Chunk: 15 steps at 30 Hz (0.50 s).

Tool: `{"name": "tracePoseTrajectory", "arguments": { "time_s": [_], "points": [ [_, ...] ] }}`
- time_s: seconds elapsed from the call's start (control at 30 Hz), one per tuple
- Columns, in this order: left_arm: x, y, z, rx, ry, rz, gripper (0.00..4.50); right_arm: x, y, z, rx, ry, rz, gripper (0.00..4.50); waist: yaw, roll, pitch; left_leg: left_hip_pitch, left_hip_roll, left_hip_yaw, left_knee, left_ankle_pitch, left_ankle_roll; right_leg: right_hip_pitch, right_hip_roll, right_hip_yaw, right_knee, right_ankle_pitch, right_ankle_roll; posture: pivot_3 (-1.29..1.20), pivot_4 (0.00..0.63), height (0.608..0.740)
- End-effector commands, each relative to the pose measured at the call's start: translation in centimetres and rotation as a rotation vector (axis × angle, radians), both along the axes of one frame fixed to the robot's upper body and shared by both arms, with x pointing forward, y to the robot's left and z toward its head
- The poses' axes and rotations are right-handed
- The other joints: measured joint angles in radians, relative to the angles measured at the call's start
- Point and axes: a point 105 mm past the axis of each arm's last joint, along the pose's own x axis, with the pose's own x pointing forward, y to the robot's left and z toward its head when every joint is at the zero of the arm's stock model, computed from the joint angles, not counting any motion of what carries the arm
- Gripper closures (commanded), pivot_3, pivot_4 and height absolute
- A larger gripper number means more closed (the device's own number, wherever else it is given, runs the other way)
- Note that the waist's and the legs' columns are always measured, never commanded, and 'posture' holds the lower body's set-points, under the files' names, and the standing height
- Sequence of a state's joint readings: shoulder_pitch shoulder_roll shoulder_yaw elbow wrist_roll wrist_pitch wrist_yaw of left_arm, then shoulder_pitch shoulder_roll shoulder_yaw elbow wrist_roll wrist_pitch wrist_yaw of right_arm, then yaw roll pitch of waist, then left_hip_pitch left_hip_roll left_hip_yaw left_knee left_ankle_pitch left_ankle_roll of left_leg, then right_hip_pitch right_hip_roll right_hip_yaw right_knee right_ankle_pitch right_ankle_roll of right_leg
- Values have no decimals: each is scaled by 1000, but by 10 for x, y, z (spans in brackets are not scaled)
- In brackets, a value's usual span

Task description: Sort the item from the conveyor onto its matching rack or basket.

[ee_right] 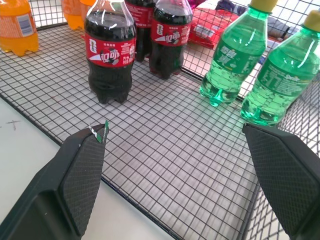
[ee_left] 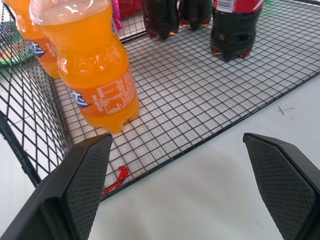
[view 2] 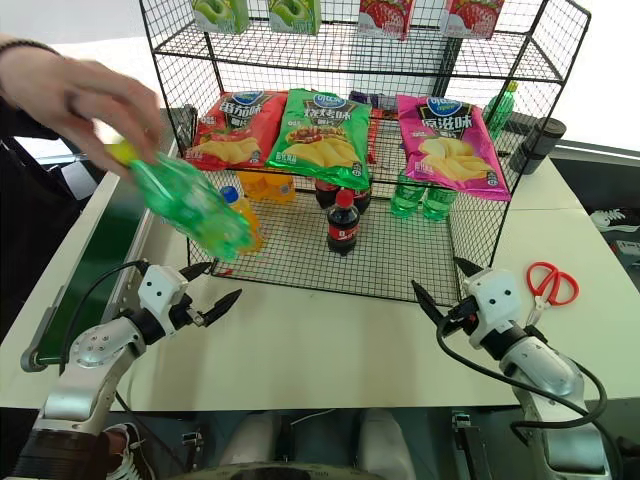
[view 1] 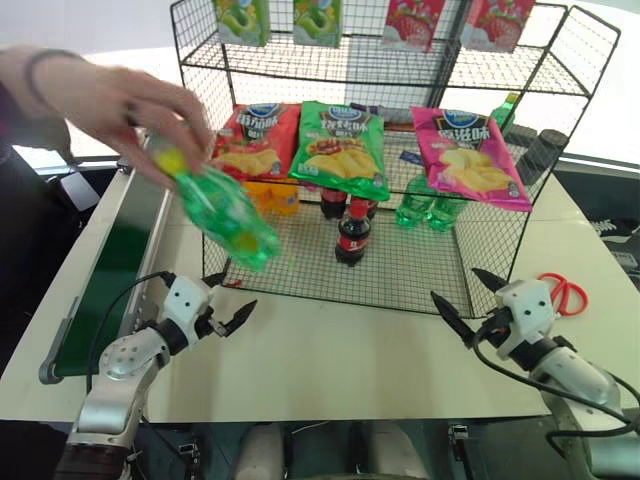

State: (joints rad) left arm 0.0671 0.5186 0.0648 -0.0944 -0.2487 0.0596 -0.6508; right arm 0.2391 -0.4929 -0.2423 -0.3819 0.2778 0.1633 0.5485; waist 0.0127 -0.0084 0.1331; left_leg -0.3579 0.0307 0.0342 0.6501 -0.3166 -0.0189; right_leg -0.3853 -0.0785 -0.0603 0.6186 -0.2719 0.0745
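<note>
Green soda bottle [view 1: 222,212] is tilted in a person's hand [view 1: 115,110], above the left gripper [view 1: 234,301]; both it and the right gripper [view 1: 462,304] gape wide, empty. Judged light, smooth, slippery: grasp mid-body at label

The green bottle [view 1: 222,208] is motion-blurred in a person's hand [view 1: 120,105]; its label cannot be read, and the fingers cover part of the yellow cap. The person's arm is cut off by the picture's edge. The conveyor [view 1: 110,270] is partly hidden behind hand and bottle, and its far end is not visible. The rack [view 1: 520,120] is cropped at the top, so the uppermost packets [view 1: 318,20] show only in part. Hanging crisp bags [view 1: 340,148] conceal the upper halves of the bottles behind them. In the left wrist view the orange bottle [ee_left: 92,70] is cut off above the shoulder, its cap unseen.
</note>
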Motion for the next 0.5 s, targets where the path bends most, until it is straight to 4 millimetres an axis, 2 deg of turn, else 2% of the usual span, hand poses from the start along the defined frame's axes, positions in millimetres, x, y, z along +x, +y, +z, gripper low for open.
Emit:
{"name": "tracePoseTrajectory", "arguments": {
  "time_s": [0.03, 0.33, 0.5],
  "points": [
    [1, 0, 14, -8, -52, 7, 0, 1, 1, 10, -13, -33, 12, 29, 0, 0, 0, 0, 0, 0, 0, 0, 0, 0, 0, 0, 0, 0, 0, 0, 150, 740],
    [5, 0, 26, -51, -68, 45, 0, 2, 6, 15, -8, -47, 21, 29, 0, 0, 0, 0, 0, 0, 0, 0, 0, 0, 0, 0, 0, 0, 0, 0, 150, 740],
    [6, 20, 38, -93, -90, 122, 0, 7, 9, 18, -13, -58, 43, 29, -1, 0, 0, 0, 0, 0, 0, 0, 0, 0, 0, 0, 0, 0, 0, 0, 150, 740]
  ]
}}
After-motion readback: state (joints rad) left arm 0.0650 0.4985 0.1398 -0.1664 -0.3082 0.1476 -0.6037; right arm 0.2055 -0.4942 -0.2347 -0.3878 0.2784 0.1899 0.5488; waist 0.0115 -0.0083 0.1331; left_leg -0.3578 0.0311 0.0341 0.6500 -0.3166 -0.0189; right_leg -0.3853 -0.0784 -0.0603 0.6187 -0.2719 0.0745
